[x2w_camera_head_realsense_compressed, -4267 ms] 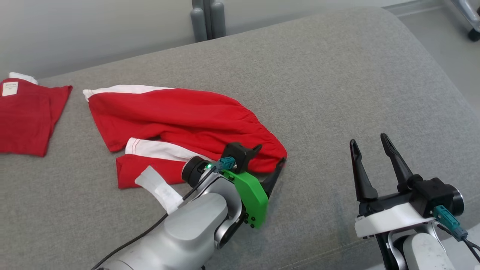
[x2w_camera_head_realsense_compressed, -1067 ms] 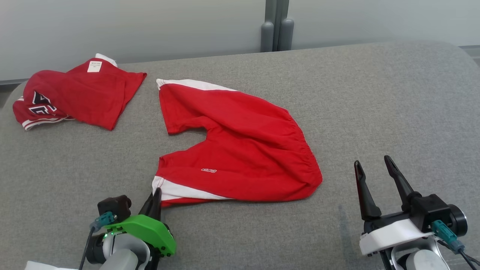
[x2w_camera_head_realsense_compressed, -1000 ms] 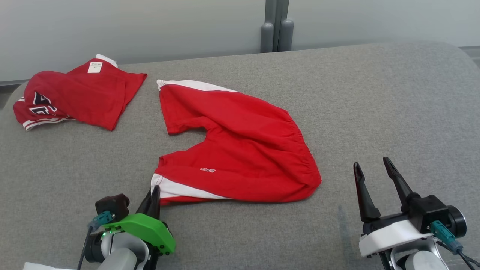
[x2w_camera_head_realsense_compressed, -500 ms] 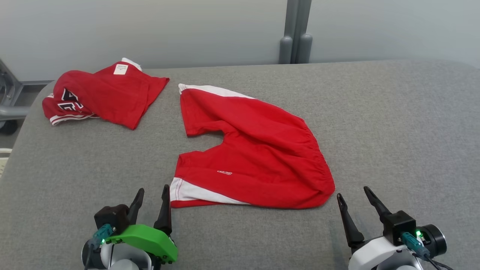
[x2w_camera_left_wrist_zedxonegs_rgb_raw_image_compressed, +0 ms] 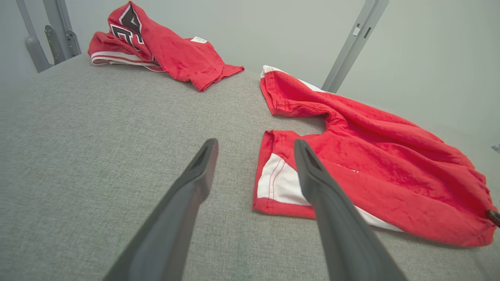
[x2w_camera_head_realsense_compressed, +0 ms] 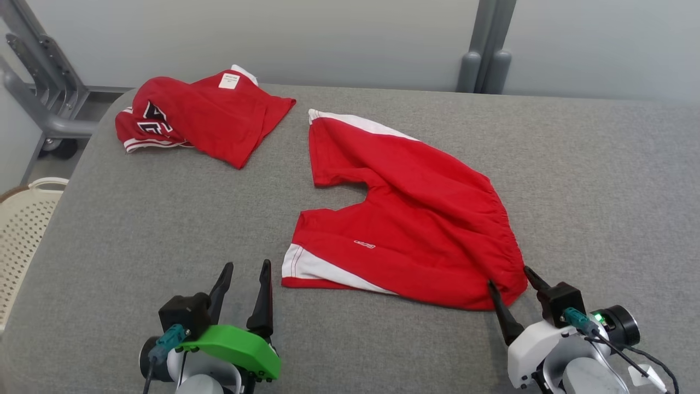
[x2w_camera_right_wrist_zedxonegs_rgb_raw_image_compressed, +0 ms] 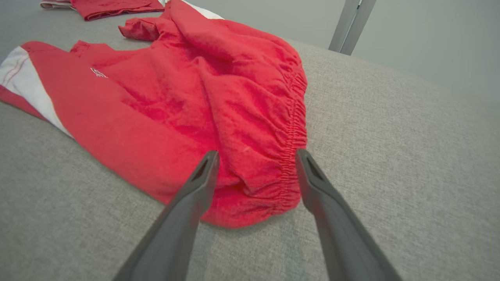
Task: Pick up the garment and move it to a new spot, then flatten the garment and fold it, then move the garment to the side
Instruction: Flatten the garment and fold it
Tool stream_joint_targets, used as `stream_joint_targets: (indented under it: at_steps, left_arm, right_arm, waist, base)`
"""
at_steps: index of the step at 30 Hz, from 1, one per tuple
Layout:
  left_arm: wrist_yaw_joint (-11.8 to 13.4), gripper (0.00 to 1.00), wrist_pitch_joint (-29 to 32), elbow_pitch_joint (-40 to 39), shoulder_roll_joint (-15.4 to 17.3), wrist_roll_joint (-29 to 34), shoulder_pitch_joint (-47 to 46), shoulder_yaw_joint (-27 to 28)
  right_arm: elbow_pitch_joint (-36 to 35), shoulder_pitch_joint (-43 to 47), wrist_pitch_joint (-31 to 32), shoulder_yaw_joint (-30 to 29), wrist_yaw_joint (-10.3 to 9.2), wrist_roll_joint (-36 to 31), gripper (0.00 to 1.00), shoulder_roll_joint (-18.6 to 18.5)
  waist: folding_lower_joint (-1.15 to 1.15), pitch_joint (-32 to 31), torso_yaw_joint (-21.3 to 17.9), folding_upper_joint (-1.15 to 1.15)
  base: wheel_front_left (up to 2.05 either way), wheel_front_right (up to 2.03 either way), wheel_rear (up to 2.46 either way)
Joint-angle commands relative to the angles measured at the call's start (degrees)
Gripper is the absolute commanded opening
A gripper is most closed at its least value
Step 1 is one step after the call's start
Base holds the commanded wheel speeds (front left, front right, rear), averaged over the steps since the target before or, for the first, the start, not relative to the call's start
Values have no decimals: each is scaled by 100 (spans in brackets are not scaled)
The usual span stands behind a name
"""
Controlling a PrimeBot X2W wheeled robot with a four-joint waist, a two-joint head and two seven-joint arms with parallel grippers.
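Possibly right hand (x2w_camera_head_realsense_compressed: 507, 275) (splayed) touches red shorts (x2w_camera_head_realsense_compressed: 415, 219).

Two red garments are lying on one grey padded surface (x2w_camera_head_realsense_compressed: 136, 208): one pair of shorts (x2w_camera_head_realsense_compressed: 415, 219), showing two white panels (x2w_camera_head_realsense_compressed: 311, 268) and one small white logo (x2w_camera_head_realsense_compressed: 364, 244), and one folded jersey (x2w_camera_head_realsense_compressed: 208, 115), bearing one white label (x2w_camera_head_realsense_compressed: 229, 81). Two grippers are sitting at the near edge, the left gripper (x2w_camera_head_realsense_compressed: 247, 267) and the right gripper (x2w_camera_head_realsense_compressed: 507, 276), each carrying two dark fingers (x2w_camera_head_realsense_compressed: 263, 298), four in all. One pale perforated basket (x2w_camera_head_realsense_compressed: 22, 219) is standing off the surface's left side. Beyond, one grey metal frame (x2w_camera_head_realsense_compressed: 38, 76) is resting on one dark wheel (x2w_camera_head_realsense_compressed: 54, 148), and two grey uprights (x2w_camera_head_realsense_compressed: 484, 60) are rising against the wall.
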Motion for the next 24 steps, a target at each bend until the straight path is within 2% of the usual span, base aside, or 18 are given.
stream_joint_targets:
  at_steps: [1, 2, 3, 4, 5, 7, 8, 19, 24]
  left_arm:
    - [-13, 100, 1, -20, 1, 68, 37, 29]
    - [-16, 100, 1, -41, -8, 94, 24, 39]
    - [-22, 100, 1, -60, -17, 111, 11, 47]
    - [-30, 100, 1, -70, -26, 128, 0, 50]
    - [-30, 100, 1, -80, -34, 150, -10, 59]
    - [-38, 100, 1, -100, -46, 173, -11, 88]
    - [-44, 100, 1, -105, -53, 194, -7, 102]
    - [-51, 100, 1, -112, -114, 297, 106, 251]
    - [-107, 100, 1, -113, -156, 357, 40, 224]
  right_arm:
    - [132, -118, -16, -3, 1, -37, 100, -56]
    - [263, -199, -16, 5, 1, -51, 100, -73]
    - [387, -274, -17, 6, 1, -66, 80, -93]
    - [498, -353, -16, 6, 1, -86, 53, -106]
    - [589, -420, -16, 7, 1, -99, 43, -111]
    - [707, -516, -16, 6, 1, -81, 11, -108]
    - [726, -554, -16, 3, 1, -38, 0, -97]
    - [8, -464, -17, 51, 1, 439, 0, -25]
    - [44, -768, -16, 149, 1, 453, 0, -148]
  waist:
    - [0, 96, 109, 0]
    - [0, 120, 133, 0]
    - [0, 143, 156, 0]
    - [0, 168, 176, 0]
    - [0, 182, 190, 0]
    - [0, 207, 207, 0]
    - [0, 214, 209, 0]
    - [0, 211, 47, 0]
    - [0, 266, 113, 0]
  base:
    - [0, 0, 0]
    - [0, 0, 0]
    - [0, 0, 0]
    - [0, 0, 0]
    - [0, 0, 0]
    - [0, 0, 0]
    - [0, 0, 0]
    - [0, 0, 0]
    - [0, 0, 0]
